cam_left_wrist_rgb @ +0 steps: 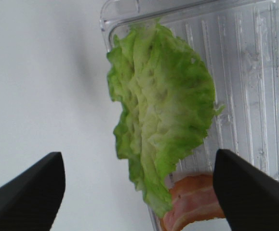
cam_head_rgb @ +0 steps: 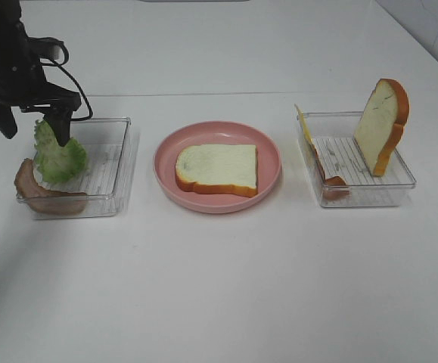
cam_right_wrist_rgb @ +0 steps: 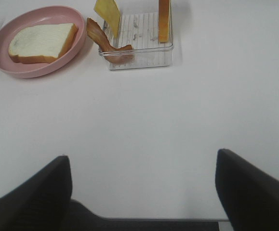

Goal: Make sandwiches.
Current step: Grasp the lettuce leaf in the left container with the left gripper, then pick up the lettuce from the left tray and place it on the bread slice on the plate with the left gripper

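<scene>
A green lettuce leaf point(cam_head_rgb: 60, 156) leans in the left clear tray point(cam_head_rgb: 113, 162), with a bacon strip point(cam_head_rgb: 46, 195) draped over the tray's front-left corner. My left gripper point(cam_head_rgb: 34, 127) hangs over this tray, open. In the left wrist view the lettuce point(cam_left_wrist_rgb: 161, 115) lies between the spread fingers point(cam_left_wrist_rgb: 26, 197), which do not touch it. One bread slice point(cam_head_rgb: 217, 168) lies flat on the pink plate point(cam_head_rgb: 166, 162). The right tray point(cam_head_rgb: 400, 181) holds an upright bread slice point(cam_head_rgb: 383, 125), a cheese square point(cam_head_rgb: 303, 125) and bacon point(cam_head_rgb: 332, 178). My right gripper point(cam_right_wrist_rgb: 141, 192) is open and holds nothing.
The two trays and the plate stand in a row across the white table point(cam_head_rgb: 226, 287). The left arm's cable point(cam_head_rgb: 75, 83) loops above the left tray. In the right wrist view the plate point(cam_right_wrist_rgb: 38, 72) and right tray point(cam_right_wrist_rgb: 139, 57) lie far ahead of the fingers.
</scene>
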Robot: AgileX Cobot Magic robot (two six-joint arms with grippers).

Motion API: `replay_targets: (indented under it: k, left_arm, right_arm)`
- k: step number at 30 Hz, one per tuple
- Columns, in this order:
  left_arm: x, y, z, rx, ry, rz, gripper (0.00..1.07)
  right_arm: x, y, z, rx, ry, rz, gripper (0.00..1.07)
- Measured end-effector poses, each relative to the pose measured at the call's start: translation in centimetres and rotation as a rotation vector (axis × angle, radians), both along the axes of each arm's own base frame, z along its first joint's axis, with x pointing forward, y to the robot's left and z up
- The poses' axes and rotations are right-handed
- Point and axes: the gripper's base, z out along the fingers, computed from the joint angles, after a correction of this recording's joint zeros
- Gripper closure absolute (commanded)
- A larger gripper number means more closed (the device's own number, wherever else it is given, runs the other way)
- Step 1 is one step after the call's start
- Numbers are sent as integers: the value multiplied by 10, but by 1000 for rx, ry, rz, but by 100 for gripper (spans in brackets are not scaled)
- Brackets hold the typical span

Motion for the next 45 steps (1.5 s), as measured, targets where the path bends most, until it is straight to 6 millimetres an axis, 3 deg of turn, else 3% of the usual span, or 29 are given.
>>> replay_targets:
  k: [4, 7, 9, 12, 13, 15, 17, 19, 33, 42, 45]
  left_arm:
    - [0, 0, -1, 0, 3, 0, 37]
    - [0, 0, -4, 1, 9, 0, 45]
    - [1, 0, -7, 2, 15, 0, 65]
    - [1, 0, -7, 2, 14, 0, 70]
    - [2, 0, -8, 1, 7, 0, 81]
    - [2, 0, -8, 0, 3, 0, 86]
    - [3, 0, -8, -1, -4, 0, 102]
    - [3, -1, -8, 0, -4, -7, 106]
    - [3, -2, -4, 1, -17, -30, 107]
    - [-3, -3, 58, -37, -181, -22, 107]
    - [-5, -5, 68, -67, -207, -14, 107]
  right_arm:
    - [0, 0, 0, 0, 0, 0, 29]
    - [0, 0, 0, 0, 0, 0, 29]
    - [0, 0, 0, 0, 0, 0, 29]
    - [0, 0, 0, 0, 0, 0, 29]
    - [0, 0, 0, 0, 0, 0, 29]
    - [0, 0, 0, 0, 0, 0, 29]
    - [0, 0, 0, 0, 0, 0, 29]
    - [0, 0, 0, 0, 0, 0, 29]
    - [0, 0, 0, 0, 0, 0, 29]
    - [0, 0, 0, 0, 0, 0, 29]
    - [0, 0, 0, 0, 0, 0, 29]
